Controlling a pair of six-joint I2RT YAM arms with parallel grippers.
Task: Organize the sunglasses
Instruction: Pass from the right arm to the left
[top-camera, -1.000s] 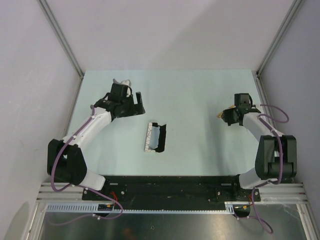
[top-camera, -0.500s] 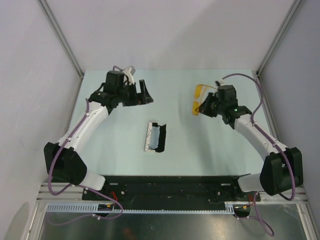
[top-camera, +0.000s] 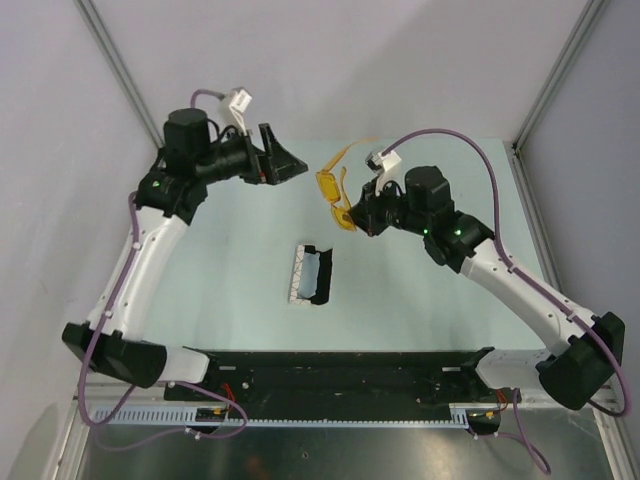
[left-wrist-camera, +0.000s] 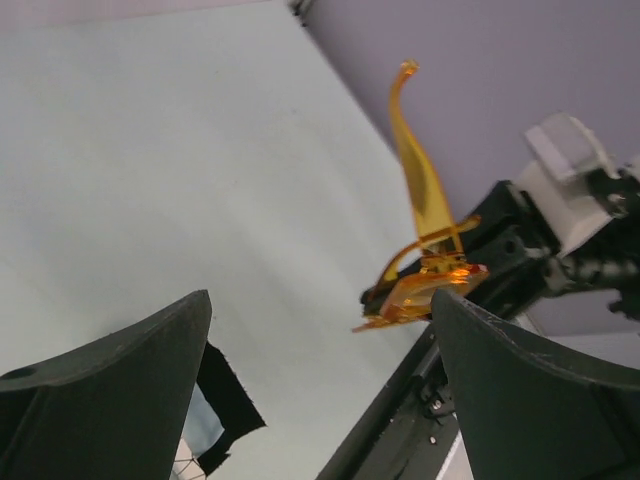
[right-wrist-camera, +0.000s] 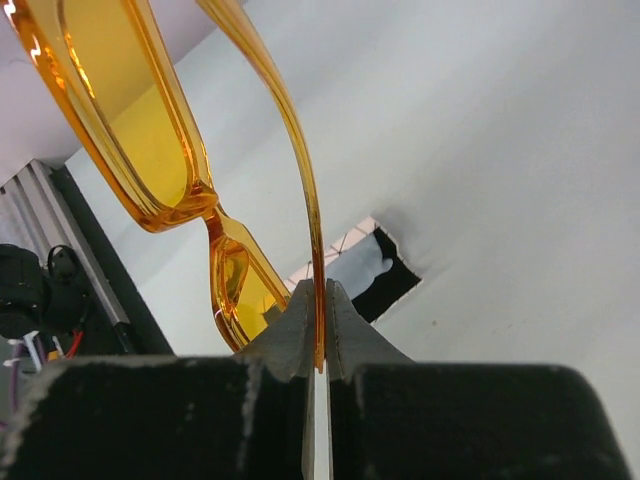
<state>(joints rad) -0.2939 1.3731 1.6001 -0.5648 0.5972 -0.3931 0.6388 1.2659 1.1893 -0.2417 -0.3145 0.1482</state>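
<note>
The sunglasses, with a yellow-orange translucent frame and amber lenses, hang in the air above the table's back middle. My right gripper is shut on one slim arm of the sunglasses; the lenses stick out to its left. My left gripper is open and empty, raised high and facing the sunglasses from the left, a short gap away. The open case lies on the table below, with the blue-grey cloth inside it.
The case also shows in the right wrist view and at the bottom left of the left wrist view. The pale green table is bounded by grey walls and a black rail at the near edge.
My right gripper has lifted the sunglasses from the right side and carried them up and left toward the centre. My left arm has risen and turned its open gripper toward them.
</note>
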